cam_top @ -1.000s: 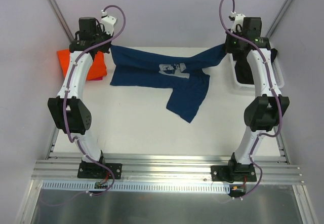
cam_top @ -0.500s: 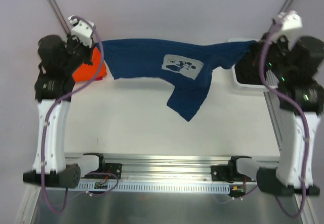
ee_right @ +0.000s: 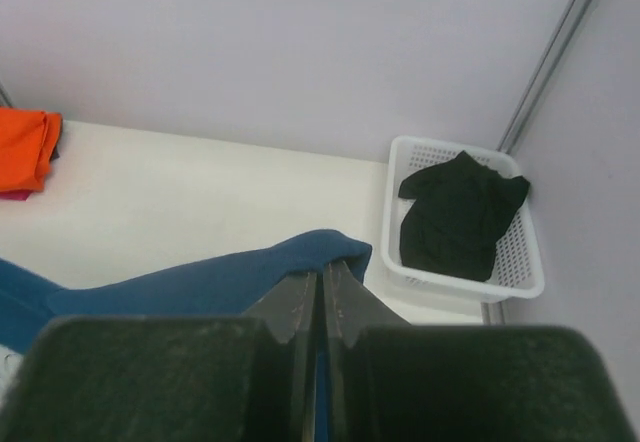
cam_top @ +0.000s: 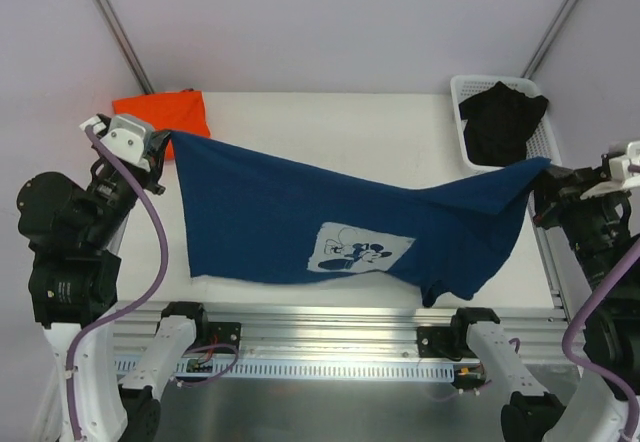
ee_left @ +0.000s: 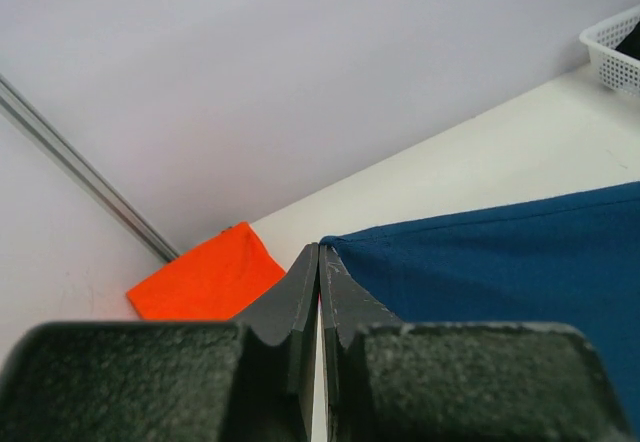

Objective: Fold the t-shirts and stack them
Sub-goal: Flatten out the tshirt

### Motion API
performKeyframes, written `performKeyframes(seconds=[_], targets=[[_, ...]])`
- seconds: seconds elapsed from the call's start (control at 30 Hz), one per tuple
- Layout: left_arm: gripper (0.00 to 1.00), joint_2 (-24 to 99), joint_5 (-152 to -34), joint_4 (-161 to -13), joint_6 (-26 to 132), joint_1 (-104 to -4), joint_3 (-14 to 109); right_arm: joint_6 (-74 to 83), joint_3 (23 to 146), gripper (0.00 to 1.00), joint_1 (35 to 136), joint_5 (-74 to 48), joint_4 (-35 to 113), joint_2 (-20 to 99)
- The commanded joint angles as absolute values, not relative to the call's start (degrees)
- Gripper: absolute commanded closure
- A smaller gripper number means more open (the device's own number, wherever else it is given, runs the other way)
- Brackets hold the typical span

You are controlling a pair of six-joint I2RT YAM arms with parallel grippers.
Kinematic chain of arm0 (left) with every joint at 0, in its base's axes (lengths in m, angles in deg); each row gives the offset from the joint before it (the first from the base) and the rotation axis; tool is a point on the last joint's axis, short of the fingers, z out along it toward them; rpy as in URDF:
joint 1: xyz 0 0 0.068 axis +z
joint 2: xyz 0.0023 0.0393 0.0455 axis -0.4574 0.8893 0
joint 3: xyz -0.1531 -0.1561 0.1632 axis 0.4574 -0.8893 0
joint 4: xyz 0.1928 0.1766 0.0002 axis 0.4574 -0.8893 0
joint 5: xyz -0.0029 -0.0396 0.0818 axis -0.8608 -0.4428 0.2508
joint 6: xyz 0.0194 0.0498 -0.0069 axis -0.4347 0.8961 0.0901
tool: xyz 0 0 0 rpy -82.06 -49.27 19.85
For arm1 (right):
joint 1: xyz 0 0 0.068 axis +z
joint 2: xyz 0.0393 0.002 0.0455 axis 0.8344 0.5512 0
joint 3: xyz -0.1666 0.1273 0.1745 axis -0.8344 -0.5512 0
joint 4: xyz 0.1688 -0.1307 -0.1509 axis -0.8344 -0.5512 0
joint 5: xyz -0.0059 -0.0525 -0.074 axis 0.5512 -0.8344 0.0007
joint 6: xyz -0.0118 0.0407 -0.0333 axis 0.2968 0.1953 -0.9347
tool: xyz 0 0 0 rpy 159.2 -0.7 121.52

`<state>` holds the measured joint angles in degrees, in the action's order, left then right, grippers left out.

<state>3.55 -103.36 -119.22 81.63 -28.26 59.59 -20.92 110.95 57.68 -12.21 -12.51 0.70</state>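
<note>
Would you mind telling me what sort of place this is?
Likely a robot lab's enclosed test cell: plain pale walls around a white table, an aluminium mounting rail along its near edge, and a navy t-shirt held up for folding.

Robot lab cell: plain grey walls [cam_top: 330,22], aluminium rail [cam_top: 330,317], white table [cam_top: 330,122].

Table [cam_top: 330,127]: white, fills mid-frame.
Orange t-shirt [cam_top: 160,112]: folded, upper left.
Basket [cam_top: 458,102]: white, upper right, holding dark cloth [cam_top: 503,120].
</note>
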Motion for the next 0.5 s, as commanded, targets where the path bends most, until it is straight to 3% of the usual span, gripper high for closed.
performKeyframes(seconds=[0.0,0.2,0.47], targets=[[1.00,8.38,-100.49,-117.77,84.69,-27.92,64.56,-23.77,118.45,1.00,56.99,-16.15,-9.51,6.24],[1.00,20.51,-99.96,-113.64,88.47,-27.83,64.93,-28.17,123.39,1.00,56.90,-17.82,-1.51,17.93],[1.00,39.90,-101.53,-102.40,91.63,-26.44,55.52,-28.61,114.16,1.00,56.72,-14.76,9.12,36.71]])
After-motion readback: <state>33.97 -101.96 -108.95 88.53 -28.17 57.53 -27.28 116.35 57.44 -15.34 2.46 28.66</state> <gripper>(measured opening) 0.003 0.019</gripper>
